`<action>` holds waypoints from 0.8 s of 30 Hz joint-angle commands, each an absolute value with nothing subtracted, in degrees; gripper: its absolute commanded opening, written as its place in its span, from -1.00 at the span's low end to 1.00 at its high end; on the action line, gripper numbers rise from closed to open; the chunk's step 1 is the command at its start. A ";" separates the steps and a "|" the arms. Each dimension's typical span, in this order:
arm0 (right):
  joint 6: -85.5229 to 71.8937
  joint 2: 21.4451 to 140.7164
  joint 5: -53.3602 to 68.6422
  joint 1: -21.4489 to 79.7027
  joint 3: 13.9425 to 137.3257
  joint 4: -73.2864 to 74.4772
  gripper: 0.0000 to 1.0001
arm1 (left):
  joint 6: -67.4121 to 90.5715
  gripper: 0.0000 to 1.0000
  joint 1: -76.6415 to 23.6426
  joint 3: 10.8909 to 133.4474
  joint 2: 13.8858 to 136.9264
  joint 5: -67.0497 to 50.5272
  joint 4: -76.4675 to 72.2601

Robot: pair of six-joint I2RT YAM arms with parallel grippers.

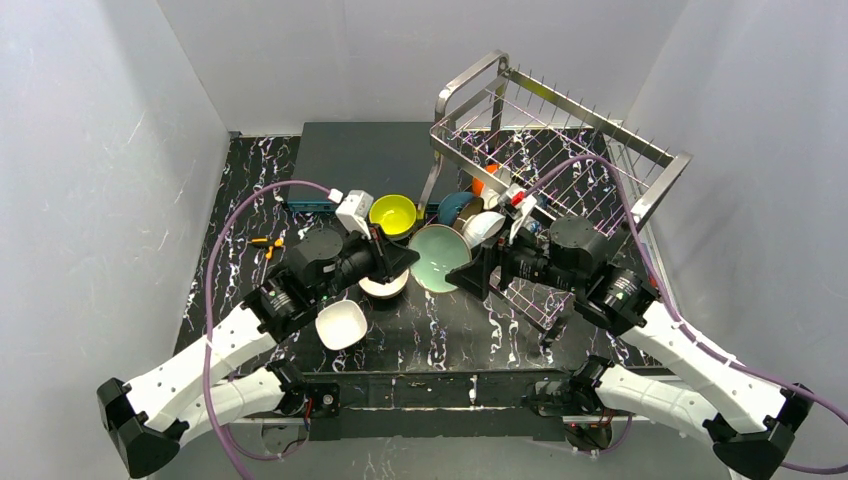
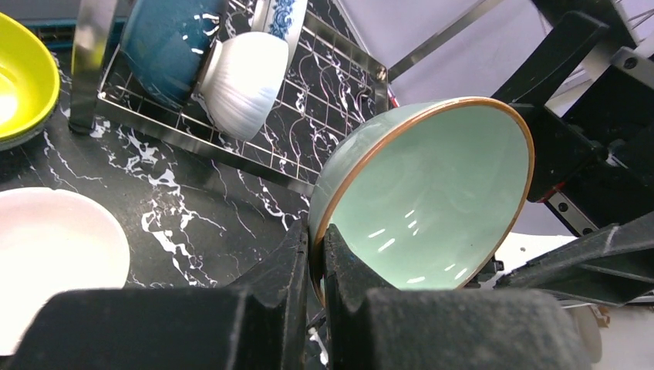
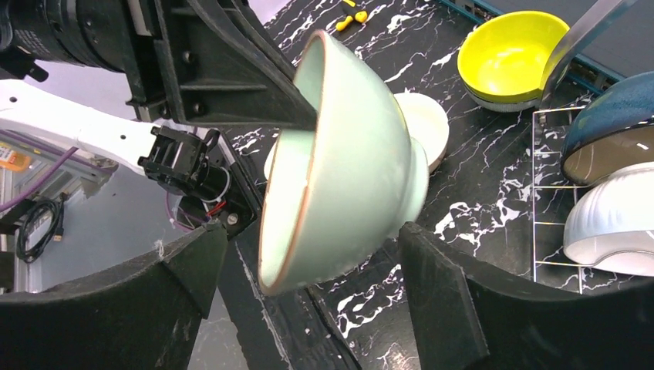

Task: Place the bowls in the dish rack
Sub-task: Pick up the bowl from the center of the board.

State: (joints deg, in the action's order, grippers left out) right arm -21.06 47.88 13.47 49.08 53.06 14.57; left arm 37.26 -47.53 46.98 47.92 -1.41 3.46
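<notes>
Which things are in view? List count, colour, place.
table: one, black marble, under everything
dish rack: one, steel, table's far right
flat box: one, dark grey, far side
pale green bowl: one, pale green, held above table
yellow-green bowl: one, yellow-green, table, left of dish rack
white bowl: one, white, table's near left
cream bowl: one, cream, beside white bowl
dark blue bowl: one, dark blue, in dish rack
ribbed bowl: one, white, beside dark blue bowl
small tool: one, yellow-orange, table's left
left hand: one, black, shut on pale green bowl
right hand: one, black, open around that bowl
</notes>
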 commanded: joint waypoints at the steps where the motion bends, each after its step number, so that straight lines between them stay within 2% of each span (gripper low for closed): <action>1: -23.04 48.59 12.96 48.94 55.28 11.41 0.69 | 38.71 -1.00 -48.44 50.66 48.84 -4.40 -2.19; 6: -23.05 49.41 14.60 48.88 54.97 11.43 0.12 | 38.97 -1.00 -49.21 50.65 49.84 -4.90 -2.55; 10: -23.14 48.69 14.19 48.95 54.56 11.35 -0.65 | 40.05 -1.00 -49.20 49.39 49.43 -5.78 -3.04; 11: -22.98 48.46 13.43 48.94 54.64 11.93 -0.80 | 40.55 -0.88 -49.14 48.67 48.93 -5.84 -3.57; 12: -22.87 48.08 12.52 48.95 54.68 12.47 -0.93 | 40.96 -0.64 -49.15 47.93 48.42 -5.84 -3.94; 13: -22.85 47.75 11.62 48.94 54.60 12.92 -0.97 | 41.08 -0.35 -49.17 47.33 47.81 -5.73 -4.08; 15: -22.85 46.84 10.11 48.89 54.30 13.30 -0.97 | 41.35 0.09 -49.19 46.16 46.74 -5.88 -4.07; 17: -22.69 46.20 9.49 48.95 54.07 13.36 -0.97 | 41.65 0.43 -49.19 44.93 45.68 -6.41 -4.09; 20: -22.15 45.71 9.19 48.94 54.05 13.35 -0.97 | 41.86 0.70 -49.08 43.84 44.89 -9.09 -3.89; 24: -20.81 45.34 10.16 48.88 53.86 13.20 -0.97 | 43.16 0.96 -48.97 43.58 45.98 -14.50 -3.95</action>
State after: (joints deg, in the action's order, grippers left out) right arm -20.80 47.16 7.33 48.82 52.97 19.25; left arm 42.00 -49.36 44.42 45.56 -8.95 -3.05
